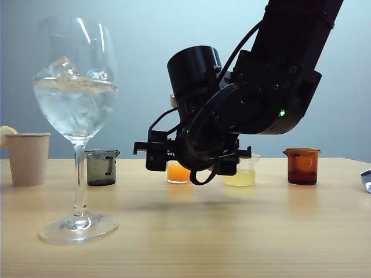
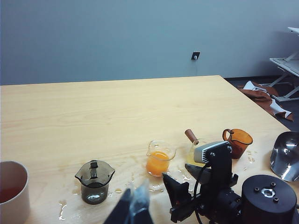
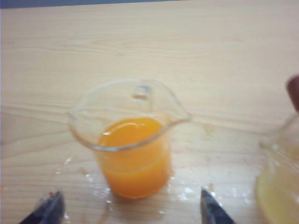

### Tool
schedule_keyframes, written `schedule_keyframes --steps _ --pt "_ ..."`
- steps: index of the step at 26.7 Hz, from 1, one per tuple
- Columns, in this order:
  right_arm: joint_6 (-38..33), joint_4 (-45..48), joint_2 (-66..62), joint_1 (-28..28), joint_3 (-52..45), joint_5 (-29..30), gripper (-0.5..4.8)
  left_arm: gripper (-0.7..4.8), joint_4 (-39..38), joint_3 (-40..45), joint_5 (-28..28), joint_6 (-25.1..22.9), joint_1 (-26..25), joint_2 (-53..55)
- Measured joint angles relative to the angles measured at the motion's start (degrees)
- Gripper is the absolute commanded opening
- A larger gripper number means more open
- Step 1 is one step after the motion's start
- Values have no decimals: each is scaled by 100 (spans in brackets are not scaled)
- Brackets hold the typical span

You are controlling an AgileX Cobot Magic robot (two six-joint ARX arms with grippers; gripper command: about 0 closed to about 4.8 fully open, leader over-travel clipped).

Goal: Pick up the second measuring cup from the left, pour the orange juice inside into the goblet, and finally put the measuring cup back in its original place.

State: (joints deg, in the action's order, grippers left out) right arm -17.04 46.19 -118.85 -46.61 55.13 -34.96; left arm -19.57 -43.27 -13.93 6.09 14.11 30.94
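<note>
**Reaching for the juice cup**

Hovering low over the wooden counter (image 2: 93,107), the right gripper (image 3: 128,210) stands wide open, empty, its fingertips (image 3: 212,210) flanking the clear measuring cup (image 3: 128,140) of orange juice (image 3: 133,154). The goblet (image 1: 75,116) stands well apart, nearer the camera. The left gripper (image 2: 133,210) is closed and empty.

The table (image 1: 191,231) is pale, smooth matt wood; the goblet (image 1: 75,87) is glossy clear glass; the paper cup (image 1: 27,158) looks matt.

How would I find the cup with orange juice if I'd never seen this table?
Start at the goblet and look behind it at the row of small cups. Second from the left, beside the grey cup, is the clear cup, the only one with bright orange juice.
</note>
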Motion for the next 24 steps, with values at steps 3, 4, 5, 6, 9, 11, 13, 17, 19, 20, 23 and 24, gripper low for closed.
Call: schedule_keyframes --steps 3,4,5,6,9,11,13,17,19,20,23,24 --pt "-59 -11 -48 -9 15 -50 379 -4 0 -2 0 -2 0 0" --pt "-66 -17 -83 -13 33 -50 379 -4 0 -2 -2 0 0 0" --pt "-70 -22 -140 -20 74 -61 379 -4 0 -2 0 -2 0 0" --pt "-72 -33 -195 -22 122 -61 379 -5 0 -2 0 0 0 0" --pt "-72 -66 -315 -26 273 -63 380 -5 0 -2 -4 0 0 0" --pt "-72 -61 -363 -26 378 -61 380 -4 0 -2 -2 -2 0 0" --pt "-72 -57 -413 -24 466 -68 380 -4 0 -2 -2 0 0 0" --pt "-72 -68 -540 9 592 -70 379 -5 0 -2 -4 0 0 0" --pt "-72 -68 -557 55 603 -66 379 -4 0 -2 -2 0 0 0" --pt "-72 -70 -579 68 632 -81 378 -4 0 0 -4 0 0 0" --pt "-72 -63 -629 157 667 79 378 -4 0 -2 -4 0 0 0" --pt "-72 -63 -656 184 673 184 378 -5 0 -2 -2 0 0 -2"
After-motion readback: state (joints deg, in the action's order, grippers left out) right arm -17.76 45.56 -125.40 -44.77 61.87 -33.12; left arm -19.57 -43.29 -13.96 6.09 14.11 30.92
